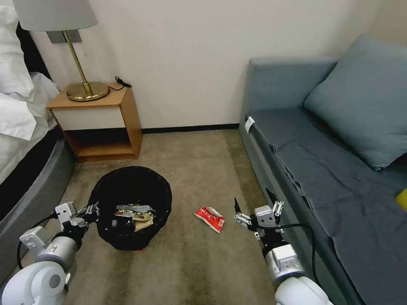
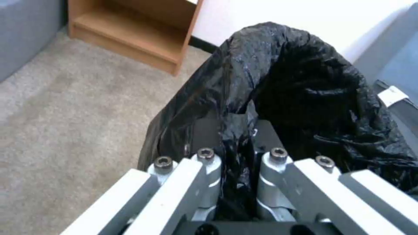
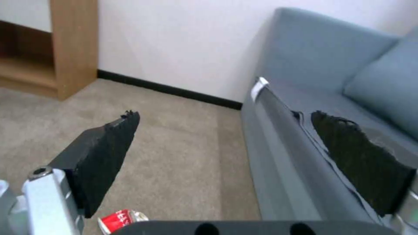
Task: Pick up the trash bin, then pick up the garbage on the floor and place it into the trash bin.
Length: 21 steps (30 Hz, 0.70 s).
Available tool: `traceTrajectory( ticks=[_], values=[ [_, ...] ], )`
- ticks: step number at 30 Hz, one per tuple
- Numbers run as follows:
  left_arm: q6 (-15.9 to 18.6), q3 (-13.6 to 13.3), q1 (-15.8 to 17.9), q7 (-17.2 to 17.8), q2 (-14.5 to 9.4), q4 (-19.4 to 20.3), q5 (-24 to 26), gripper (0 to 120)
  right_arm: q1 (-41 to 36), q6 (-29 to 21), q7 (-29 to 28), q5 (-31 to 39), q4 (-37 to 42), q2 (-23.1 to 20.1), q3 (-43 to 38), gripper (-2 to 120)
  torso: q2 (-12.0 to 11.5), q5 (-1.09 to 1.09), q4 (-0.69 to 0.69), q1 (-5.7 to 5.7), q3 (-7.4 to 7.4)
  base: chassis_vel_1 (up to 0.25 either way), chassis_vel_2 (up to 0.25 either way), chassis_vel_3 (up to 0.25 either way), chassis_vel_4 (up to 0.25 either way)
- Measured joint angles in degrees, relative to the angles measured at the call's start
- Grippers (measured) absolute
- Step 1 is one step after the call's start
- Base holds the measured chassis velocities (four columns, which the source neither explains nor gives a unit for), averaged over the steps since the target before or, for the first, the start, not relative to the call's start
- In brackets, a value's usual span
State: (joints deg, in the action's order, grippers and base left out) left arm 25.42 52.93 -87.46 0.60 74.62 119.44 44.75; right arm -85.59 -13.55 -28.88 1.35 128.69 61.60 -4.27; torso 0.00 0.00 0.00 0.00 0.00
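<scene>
The trash bin (image 1: 127, 199), lined with a crinkly black bag (image 2: 305, 85), is tipped toward me above the carpet, and several pieces of garbage (image 1: 133, 214) lie inside it. My left gripper (image 1: 91, 210) is shut on the bin's left rim, with bag plastic pinched between its fingers (image 2: 265, 140). A red-and-white packet (image 1: 210, 218) lies on the floor (image 1: 190, 262) between the bin and my right gripper (image 1: 255, 203). That gripper hangs open beside the sofa, nothing between its fingers (image 3: 109, 153); the packet (image 3: 120, 220) shows just below them.
A grey sofa (image 1: 330, 169) with a cushion (image 1: 364, 101) runs along the right, close to my right arm. A wooden nightstand (image 1: 99, 123) with a brass lamp (image 1: 87, 91) stands behind the bin. A bed (image 1: 21, 140) borders the left. Open carpet lies ahead.
</scene>
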Motion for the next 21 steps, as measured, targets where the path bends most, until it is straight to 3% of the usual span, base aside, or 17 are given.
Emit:
traceTrajectory(
  ticks=[3,11,21],
  values=[
    [0.02,0.68,0.06,-0.02,-0.32,-0.38,0.34,6,-1.34,0.03,0.35,-1.71,-0.37,3.4,-1.2,100,0.0,-0.01,0.0,0.0,0.0,0.0,0.0,0.0,0.0],
    [0.12,0.86,0.14,-0.16,-0.72,-0.7,0.45,6,-1.37,-0.33,0.74,-3.55,-1.3,7.22,-2.47,100,0.0,-0.01,0.0,0.0,0.0,0.0,0.0,0.0,0.0],
    [0.12,1.18,0.1,-0.33,-1.08,-0.68,0.59,6,-1.85,-0.26,1.64,-3.63,-1.18,7.64,-3.66,100,0.0,0.0,0.0,0.0,0.0,0.0,0.0,0.0,0.0]
  ],
)
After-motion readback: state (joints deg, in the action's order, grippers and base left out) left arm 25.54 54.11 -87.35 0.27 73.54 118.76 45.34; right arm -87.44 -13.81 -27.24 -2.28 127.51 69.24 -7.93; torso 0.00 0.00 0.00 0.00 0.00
